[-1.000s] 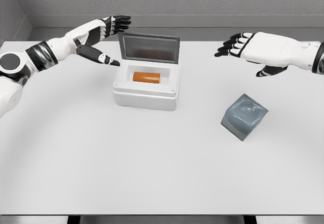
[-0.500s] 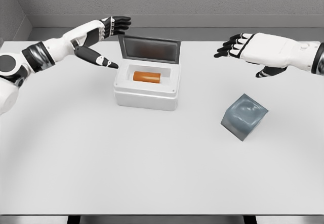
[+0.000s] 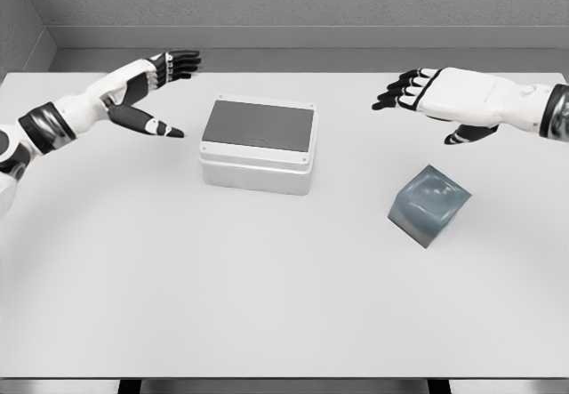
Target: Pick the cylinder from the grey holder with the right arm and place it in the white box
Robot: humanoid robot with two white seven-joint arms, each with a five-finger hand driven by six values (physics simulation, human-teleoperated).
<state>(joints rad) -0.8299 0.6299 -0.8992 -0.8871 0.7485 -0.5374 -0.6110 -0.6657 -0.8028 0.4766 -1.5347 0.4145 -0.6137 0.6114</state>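
Note:
The white box [image 3: 256, 156] stands at the table's middle with its grey lid down flat. The orange cylinder is hidden inside and cannot be seen. The grey holder [image 3: 429, 205] lies tipped on the table at the right, with nothing in it. My left hand [image 3: 162, 87] hovers to the left of the box, fingers spread and holding nothing. My right hand [image 3: 418, 92] floats above the table behind the holder, fingers spread and holding nothing too.
The white table [image 3: 267, 287] stretches wide in front of the box and holder. A grey wall runs along the back edge.
The box lid has dropped shut, hiding the orange cylinder. My left hand has drawn back to the left, away from the box. The right hand barely moved.

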